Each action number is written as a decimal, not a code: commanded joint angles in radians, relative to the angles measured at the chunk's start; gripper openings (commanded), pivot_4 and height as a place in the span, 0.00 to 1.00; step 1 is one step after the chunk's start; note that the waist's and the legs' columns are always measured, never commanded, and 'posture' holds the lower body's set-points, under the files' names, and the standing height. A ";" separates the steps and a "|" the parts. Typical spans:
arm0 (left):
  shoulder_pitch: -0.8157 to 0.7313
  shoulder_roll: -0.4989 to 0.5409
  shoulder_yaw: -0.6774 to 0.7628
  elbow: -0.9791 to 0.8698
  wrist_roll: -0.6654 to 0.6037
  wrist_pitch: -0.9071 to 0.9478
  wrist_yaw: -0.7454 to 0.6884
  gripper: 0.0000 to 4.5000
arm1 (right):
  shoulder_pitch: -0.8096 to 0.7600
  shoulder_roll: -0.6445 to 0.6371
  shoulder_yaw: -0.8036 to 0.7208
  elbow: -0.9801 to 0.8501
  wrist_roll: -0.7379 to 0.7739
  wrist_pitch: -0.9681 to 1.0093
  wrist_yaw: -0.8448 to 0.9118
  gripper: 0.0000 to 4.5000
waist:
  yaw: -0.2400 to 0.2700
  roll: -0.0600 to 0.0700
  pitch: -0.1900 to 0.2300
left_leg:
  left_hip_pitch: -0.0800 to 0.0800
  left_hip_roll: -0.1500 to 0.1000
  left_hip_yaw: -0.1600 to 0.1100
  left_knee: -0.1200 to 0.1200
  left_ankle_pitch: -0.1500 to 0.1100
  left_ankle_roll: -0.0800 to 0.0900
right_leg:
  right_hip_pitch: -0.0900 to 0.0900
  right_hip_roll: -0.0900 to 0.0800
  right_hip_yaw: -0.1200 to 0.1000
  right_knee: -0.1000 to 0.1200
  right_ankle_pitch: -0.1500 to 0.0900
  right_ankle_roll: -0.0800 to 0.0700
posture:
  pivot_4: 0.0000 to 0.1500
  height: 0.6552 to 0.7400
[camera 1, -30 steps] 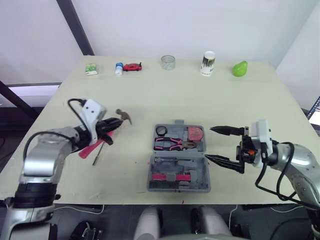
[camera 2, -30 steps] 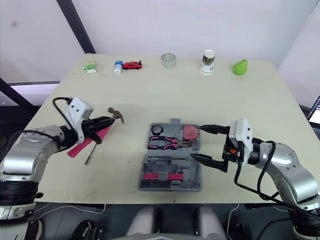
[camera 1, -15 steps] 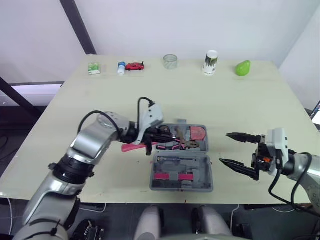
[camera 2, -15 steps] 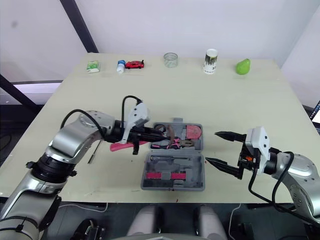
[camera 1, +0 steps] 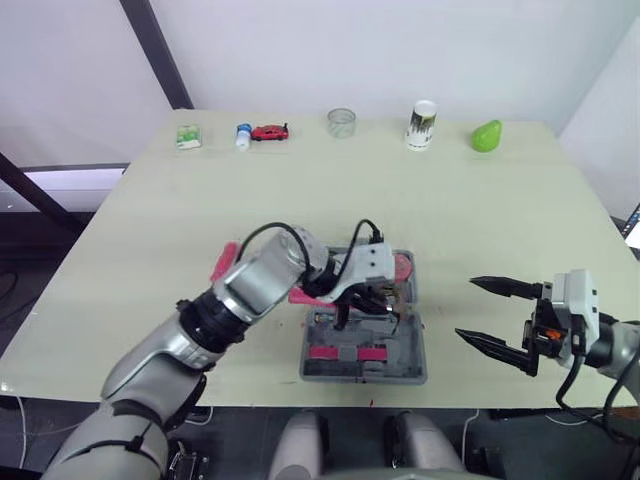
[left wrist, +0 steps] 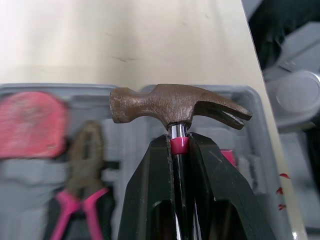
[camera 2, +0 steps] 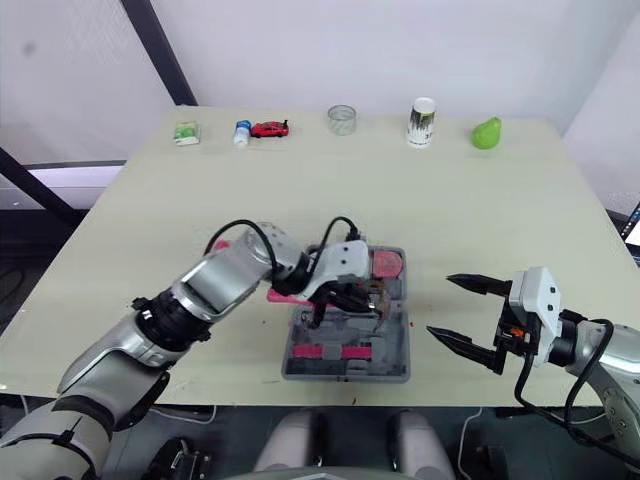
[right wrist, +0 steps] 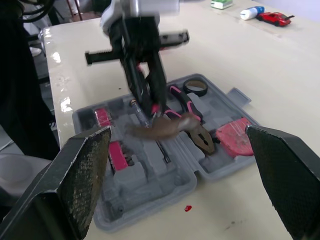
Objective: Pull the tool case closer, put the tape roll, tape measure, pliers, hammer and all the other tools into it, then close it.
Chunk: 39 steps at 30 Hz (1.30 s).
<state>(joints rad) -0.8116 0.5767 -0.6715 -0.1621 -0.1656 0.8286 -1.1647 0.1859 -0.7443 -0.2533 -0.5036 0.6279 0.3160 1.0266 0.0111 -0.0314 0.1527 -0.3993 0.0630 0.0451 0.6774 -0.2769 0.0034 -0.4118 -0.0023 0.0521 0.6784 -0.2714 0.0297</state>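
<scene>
Left gripper (left wrist: 179, 142), fingers pinching the hammer (left wrist: 175, 106) neck, has moved from frame left to over the open tool case (camera 1: 408, 368) at centre. The hammer is apparently not yet seated. Right gripper (camera 1: 466, 307), lower right, has its fingers spread.

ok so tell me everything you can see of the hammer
The hammer has a brown, rusty-looking metal head, with a blunt face at one end and a split claw at the other. The head sits on a shiny steel neck with a pink collar, and the handle is pink. The left gripper is shut on the neck just under the head, holding it over the open tool case. The head does not touch the case.
</scene>
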 commanded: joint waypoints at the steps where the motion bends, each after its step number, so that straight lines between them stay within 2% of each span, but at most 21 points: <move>1: -0.029 -0.033 -0.044 -0.026 0.036 0.057 0.023 0.00 | 0.023 -0.004 -0.043 -0.038 0.013 -0.013 -0.008 1.00 | 0.000 0.000 0.000 | 0.000 0.000 0.000 0.000 0.000 0.000 | 0.000 0.000 0.000 0.000 0.000 0.000 | 1.00 1.00; 14: -0.052 -0.136 -0.156 -0.008 0.090 0.183 0.095 0.00 | 0.048 -0.012 -0.047 -0.021 0.002 -0.035 -0.002 1.00 | 0.002 0.001 0.000 | 0.000 0.000 -0.001 0.002 0.000 0.000 | 0.000 0.000 0.000 0.001 0.000 0.000 | 1.00 1.00; 39: -0.088 -0.228 -0.237 0.155 0.149 0.149 0.101 0.00 | 0.081 0.000 -0.043 -0.027 -0.025 -0.047 -0.012 1.00 | 0.003 0.003 0.000 | 0.000 0.000 -0.001 0.004 0.000 0.000 | 0.001 0.000 0.000 0.001 0.000 0.000 | 1.00 1.00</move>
<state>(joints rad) -0.8830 0.3640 -0.8882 -0.0183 -0.0311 0.9932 -1.0654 0.2608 -0.7459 -0.2754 -0.5015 0.5974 0.2934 1.0142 0.0144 -0.0282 0.1523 -0.3995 0.0628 0.0435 0.6820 -0.2770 0.0036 -0.4100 -0.0018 0.0522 0.6796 -0.2713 0.0299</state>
